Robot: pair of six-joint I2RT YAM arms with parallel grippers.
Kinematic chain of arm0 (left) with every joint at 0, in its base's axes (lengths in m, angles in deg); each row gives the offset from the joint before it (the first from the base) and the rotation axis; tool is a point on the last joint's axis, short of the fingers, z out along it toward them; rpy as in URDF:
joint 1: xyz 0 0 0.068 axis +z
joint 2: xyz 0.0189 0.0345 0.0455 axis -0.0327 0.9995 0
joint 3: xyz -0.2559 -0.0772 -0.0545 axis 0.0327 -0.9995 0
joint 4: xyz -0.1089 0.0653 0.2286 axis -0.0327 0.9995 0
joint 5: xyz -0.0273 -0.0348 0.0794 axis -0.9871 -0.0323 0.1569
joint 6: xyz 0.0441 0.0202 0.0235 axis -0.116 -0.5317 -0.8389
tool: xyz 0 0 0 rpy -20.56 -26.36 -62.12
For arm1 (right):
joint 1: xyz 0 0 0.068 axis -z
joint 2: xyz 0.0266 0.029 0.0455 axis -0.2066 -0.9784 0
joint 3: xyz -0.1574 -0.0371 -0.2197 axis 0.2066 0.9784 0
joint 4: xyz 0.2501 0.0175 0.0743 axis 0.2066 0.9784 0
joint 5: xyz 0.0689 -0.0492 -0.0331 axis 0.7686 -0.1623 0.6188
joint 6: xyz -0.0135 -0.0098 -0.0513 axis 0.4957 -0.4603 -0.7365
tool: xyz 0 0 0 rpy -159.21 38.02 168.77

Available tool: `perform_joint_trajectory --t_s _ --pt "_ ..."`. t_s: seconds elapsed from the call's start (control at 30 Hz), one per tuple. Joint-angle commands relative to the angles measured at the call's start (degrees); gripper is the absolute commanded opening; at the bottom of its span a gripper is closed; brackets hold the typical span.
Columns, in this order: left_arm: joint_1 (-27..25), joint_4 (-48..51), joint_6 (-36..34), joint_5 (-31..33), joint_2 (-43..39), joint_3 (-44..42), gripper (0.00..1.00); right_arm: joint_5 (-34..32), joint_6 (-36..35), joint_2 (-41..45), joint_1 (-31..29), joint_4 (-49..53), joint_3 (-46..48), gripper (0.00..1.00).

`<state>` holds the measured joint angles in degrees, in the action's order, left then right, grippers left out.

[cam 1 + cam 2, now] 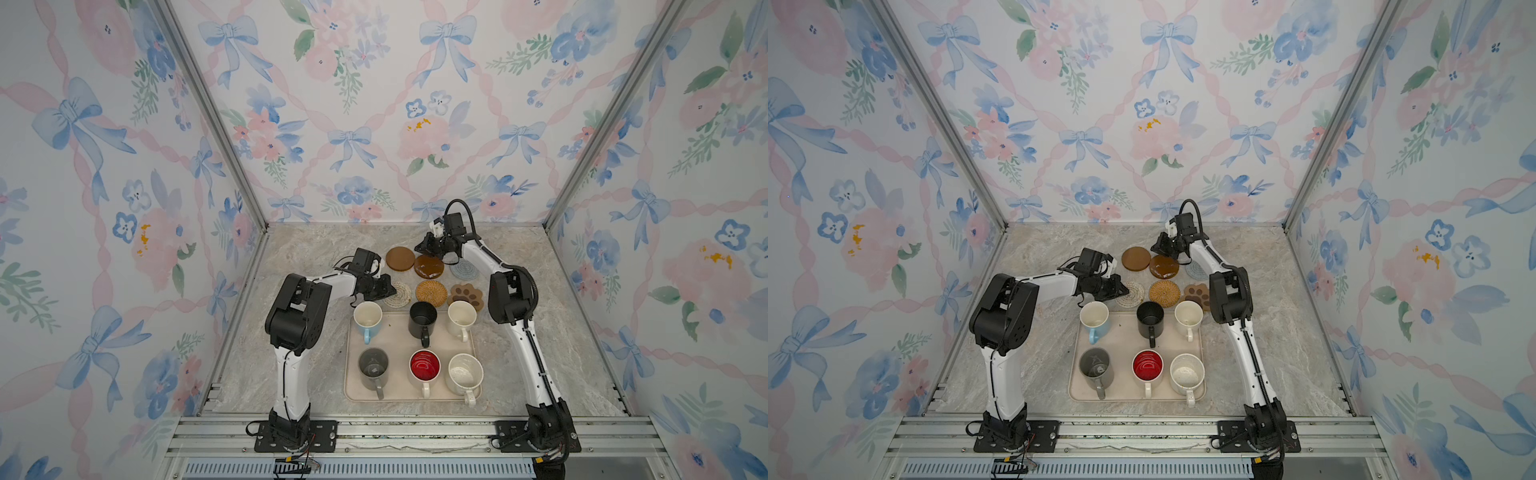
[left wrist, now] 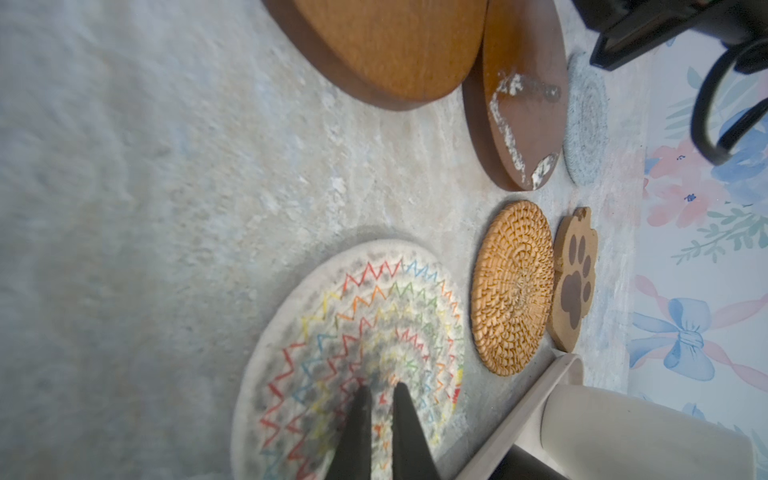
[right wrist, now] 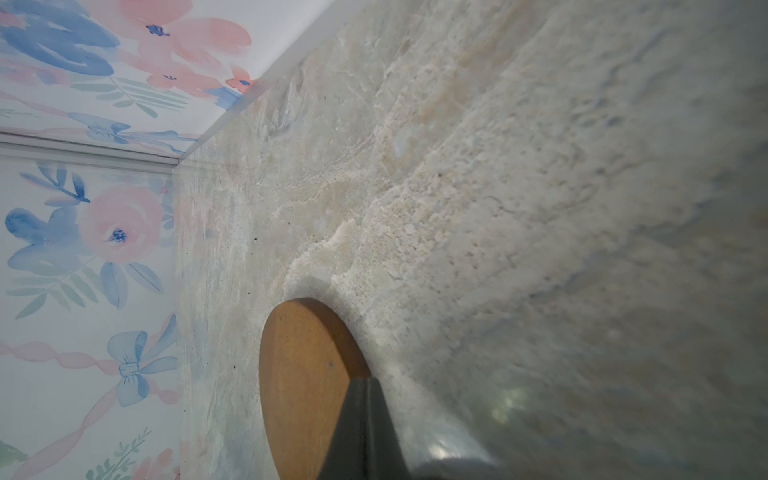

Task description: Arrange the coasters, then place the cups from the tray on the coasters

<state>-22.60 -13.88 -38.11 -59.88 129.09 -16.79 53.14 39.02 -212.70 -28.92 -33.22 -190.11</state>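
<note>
So, nearest: six handled mugs [image 1: 424, 365] are being kept on the big beige rounded-corner tray [image 1: 397, 347]. Just past it, the cream crochet round coaster [image 2: 353, 316] is being covered by the left gripper [image 2: 381, 388]. Its fingers are being held slightly apart with nothing between them, and contact can't be told. Farthest back, the plain brown disc coaster [image 3: 303, 374] is being overlapped at its rim by the right gripper [image 3: 365, 380], clenched on nothing.

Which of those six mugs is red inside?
The white mug, middle of the near row on the tray, between the grey mug and the speckled mug; the other five show no red.
</note>
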Motion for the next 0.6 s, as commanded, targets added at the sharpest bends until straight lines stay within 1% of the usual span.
perform_joint_trajectory --t_s 0.0,0.3,0.47,0.57 --pt "-0.4 1.7 1.0 0.8 -2.3 1.8 0.11 -1.5 2.8 -2.3 -0.6 -0.7 -2.4 0.00" --pt "-0.2 0.0 1.9 1.2 -4.1 2.0 0.13 -0.9 5.0 -6.0 -1.2 -0.8 -6.8 0.00" --pt "0.5 -1.2 2.8 1.7 -4.9 1.0 0.13 1.4 4.5 -7.5 -2.2 -0.3 -9.3 0.00" --pt "1.1 -3.1 3.8 2.1 -6.2 -0.7 0.13 2.6 3.4 -7.3 -2.2 1.0 -9.3 0.00"
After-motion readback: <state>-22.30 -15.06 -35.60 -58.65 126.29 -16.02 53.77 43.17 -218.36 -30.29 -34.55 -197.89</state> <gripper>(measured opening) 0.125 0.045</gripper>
